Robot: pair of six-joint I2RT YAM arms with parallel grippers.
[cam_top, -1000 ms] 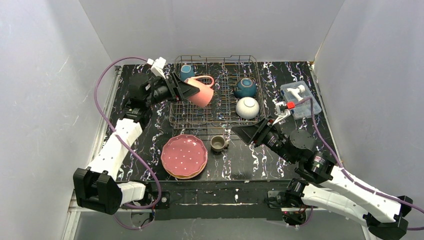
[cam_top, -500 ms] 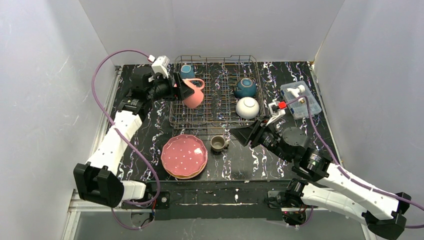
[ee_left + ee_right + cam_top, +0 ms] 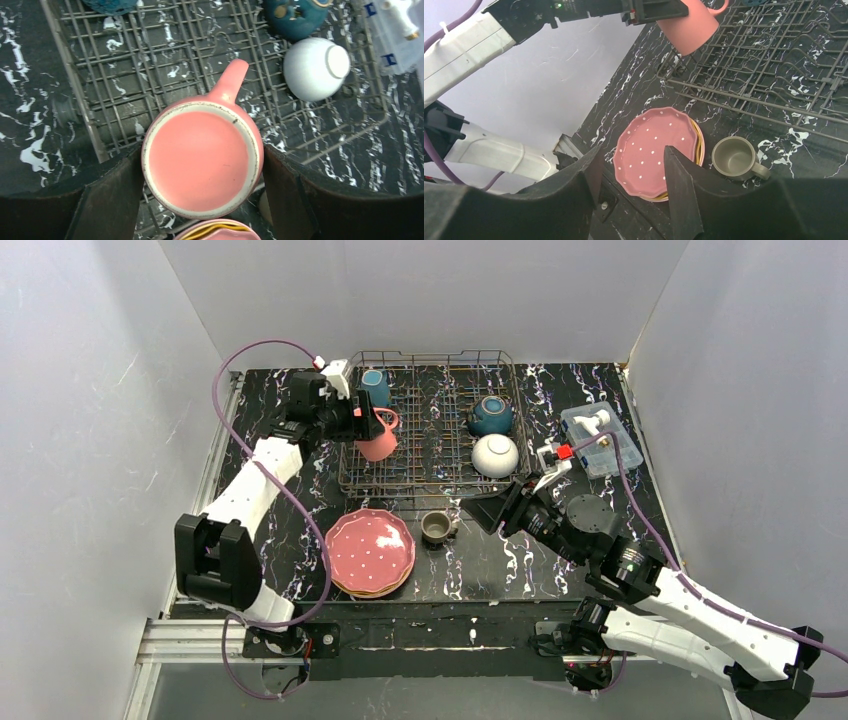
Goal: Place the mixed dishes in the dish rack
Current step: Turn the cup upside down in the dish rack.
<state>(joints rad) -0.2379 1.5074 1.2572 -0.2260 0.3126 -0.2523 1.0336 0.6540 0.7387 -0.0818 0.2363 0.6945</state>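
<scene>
Your left gripper [image 3: 202, 192] has the pink mug [image 3: 202, 160] clamped between widely spread fingers, base up toward the wrist and handle pointing across the rack [image 3: 432, 410]. The mug hangs above the rack's near left corner, not yet set down. It sits just inside the rack's left rim, so drifting left while lowering could land it on the rim wire and tip it out onto the table. The handle could also snag a tine, and the blue mug [image 3: 374, 385] just behind it in the far left corner leaves little room. The hold is only on the smooth sides, so a knock might twist the mug loose. Your right gripper [image 3: 482, 508] is partly open and empty, in front of the rack near the olive mug [image 3: 436, 527]. If you reach for that mug, mind the plates [image 3: 368, 552] beside it. Count: three mugs, with one held, one racked and one on the table. There are two bowls at the rack's right side, teal [image 3: 491, 415] and white [image 3: 495, 455]. There is one plate stack, pink on top — how many lie beneath I cannot tell.
</scene>
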